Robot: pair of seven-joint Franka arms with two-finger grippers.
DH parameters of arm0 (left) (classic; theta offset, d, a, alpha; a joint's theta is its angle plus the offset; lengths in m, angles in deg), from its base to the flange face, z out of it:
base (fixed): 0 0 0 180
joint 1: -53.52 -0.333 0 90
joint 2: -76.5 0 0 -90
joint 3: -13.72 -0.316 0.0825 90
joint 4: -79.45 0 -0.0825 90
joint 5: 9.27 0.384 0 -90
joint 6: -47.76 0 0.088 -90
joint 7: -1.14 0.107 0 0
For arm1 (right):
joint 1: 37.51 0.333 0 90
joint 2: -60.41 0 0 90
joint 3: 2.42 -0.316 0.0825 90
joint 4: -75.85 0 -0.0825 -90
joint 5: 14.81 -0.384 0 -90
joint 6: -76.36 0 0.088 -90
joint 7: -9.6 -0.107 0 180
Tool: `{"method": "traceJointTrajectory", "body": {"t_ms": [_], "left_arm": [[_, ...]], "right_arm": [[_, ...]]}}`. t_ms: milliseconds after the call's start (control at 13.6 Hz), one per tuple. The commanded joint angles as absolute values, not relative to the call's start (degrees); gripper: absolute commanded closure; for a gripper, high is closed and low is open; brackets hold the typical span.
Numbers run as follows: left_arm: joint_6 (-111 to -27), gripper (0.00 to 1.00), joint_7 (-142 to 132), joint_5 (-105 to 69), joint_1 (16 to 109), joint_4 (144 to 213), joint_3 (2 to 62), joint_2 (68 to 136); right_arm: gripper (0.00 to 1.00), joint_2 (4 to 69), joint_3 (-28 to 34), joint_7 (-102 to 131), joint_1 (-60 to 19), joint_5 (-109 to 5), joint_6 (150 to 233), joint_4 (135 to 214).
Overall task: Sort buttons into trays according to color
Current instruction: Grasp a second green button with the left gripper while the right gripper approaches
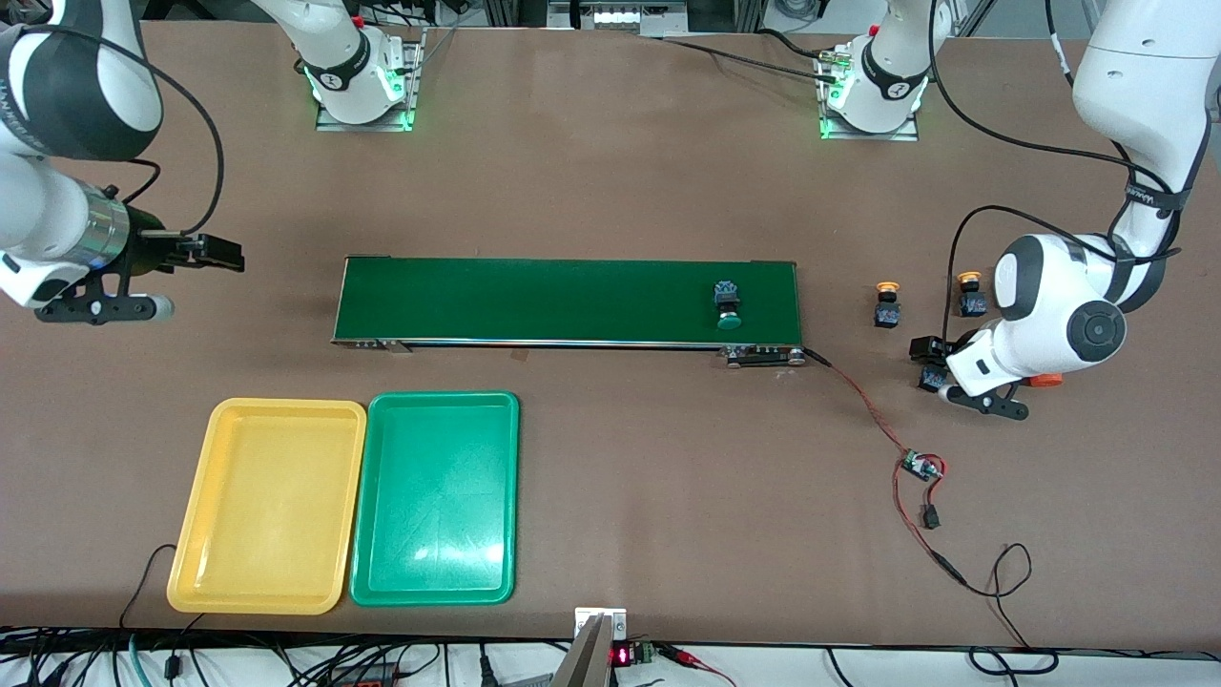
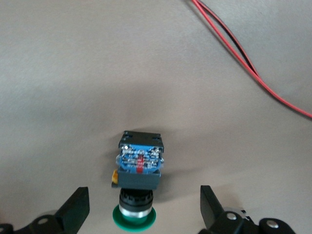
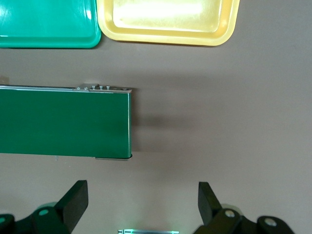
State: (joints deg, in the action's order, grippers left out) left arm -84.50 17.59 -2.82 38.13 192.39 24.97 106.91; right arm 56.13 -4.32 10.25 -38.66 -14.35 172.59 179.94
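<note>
1. Sorting has barely begun: the yellow tray point(image 1: 267, 506) and the green tray point(image 1: 437, 498) sit side by side, bare, near the front camera at the right arm's end of the worktop point(image 1: 610, 172). You risk a colour mix-up because their rims touch.
2. Watch the conveyor belt point(image 1: 534, 301): a green-capped button point(image 1: 729, 305) lies on it and could roll off an edge.
3. Your right gripper point(image 3: 139, 204) waits fully open and empty over bare worktop by the belt's end; a late reach could miss.
4. Your left gripper point(image 2: 144, 214) hangs wide open over another green-capped button point(image 2: 139, 183), holding nothing. An off-centre close could tip it.
5. Two yellow-capped buttons point(image 1: 887, 303) stand close by; the arm could knock them.
</note>
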Motion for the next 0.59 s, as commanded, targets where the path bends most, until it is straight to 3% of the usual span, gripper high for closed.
{"method": "traceJointTrajectory", "body": {"t_ms": [0,221,294,441,515], "left_arm": [[-85.4,0.00,20.2,-1.8,37.4,192.0,25.5,108.2],[-85.4,0.03,20.5,-1.7,37.4,192.0,25.6,108.9],[-85.4,0.18,20.7,-1.7,37.4,192.1,25.5,109.0],[-85.4,0.64,20.6,-1.7,37.4,192.2,25.5,108.7],[-85.4,0.77,20.6,-1.8,37.4,191.9,25.6,108.4]], "right_arm": [[0.00,63.7,-4.3,10.5,-38.7,-14.2,178.4,190.5],[0.00,69.8,-4.3,10.0,-38.5,-14.4,185.9,201.3],[0.00,72.1,-4.4,9.8,-38.3,-14.4,188.9,205.3],[0.00,73.2,-4.6,9.5,-38.0,-14.4,190.3,207.3],[0.00,73.2,-4.6,9.5,-37.3,-14.4,190.1,207.3]]}}
